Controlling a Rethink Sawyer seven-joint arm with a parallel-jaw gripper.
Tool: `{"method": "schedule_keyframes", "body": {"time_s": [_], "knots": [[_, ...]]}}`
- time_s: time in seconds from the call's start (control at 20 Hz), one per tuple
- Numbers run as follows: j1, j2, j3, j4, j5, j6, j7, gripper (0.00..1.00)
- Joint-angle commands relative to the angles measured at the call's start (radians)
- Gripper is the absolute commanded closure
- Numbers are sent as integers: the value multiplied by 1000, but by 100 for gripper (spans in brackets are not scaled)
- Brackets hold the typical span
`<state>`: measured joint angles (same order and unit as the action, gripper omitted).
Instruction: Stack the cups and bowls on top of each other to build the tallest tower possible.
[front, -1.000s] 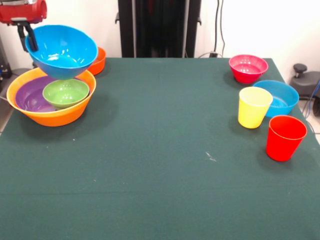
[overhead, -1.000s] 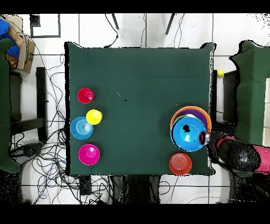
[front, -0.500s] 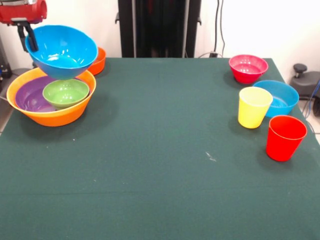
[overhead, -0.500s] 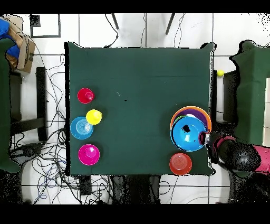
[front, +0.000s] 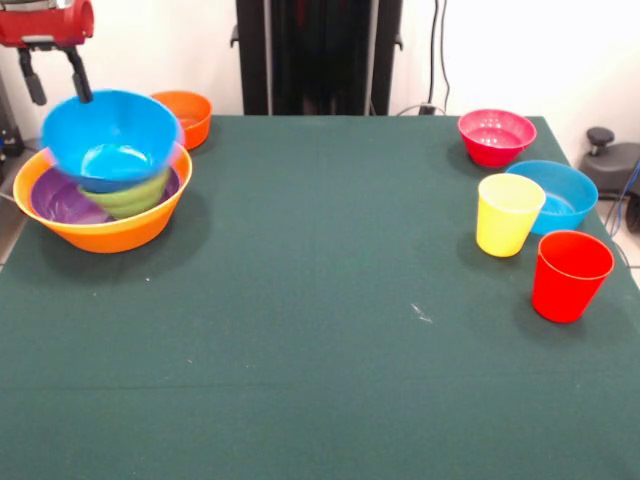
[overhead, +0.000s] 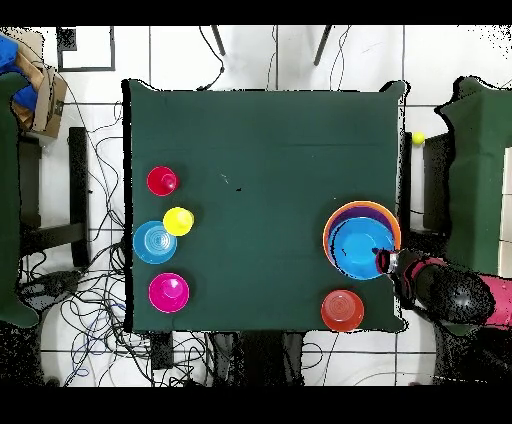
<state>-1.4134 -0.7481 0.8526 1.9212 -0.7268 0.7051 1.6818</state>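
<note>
Nearest to the camera stands the red cup (front: 571, 275), then the yellow cup (front: 508, 214) and a blue bowl (front: 553, 196); farther back is the pink bowl (front: 496, 136). Such plastic is probably light, stiff and slippery, so the rim seems the best hold. At the far left, the tower (front: 102, 185) carries another blue bowl (front: 108, 139) on the green bowl (front: 140, 193). Above it, the gripper (front: 53, 74) hangs open and empty.
</note>
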Motion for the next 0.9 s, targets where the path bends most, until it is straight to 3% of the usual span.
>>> {"method": "schedule_keyframes", "body": {"time_s": [0.05,0.65,0.75,0.9], "knots": [[59,19,-55,-39,-68,90,-179,0],[57,28,-51,-37,-78,67,-178,0],[61,10,-54,-23,-76,65,-161,0],[96,-92,-72,45,-59,51,-52,0]]}}
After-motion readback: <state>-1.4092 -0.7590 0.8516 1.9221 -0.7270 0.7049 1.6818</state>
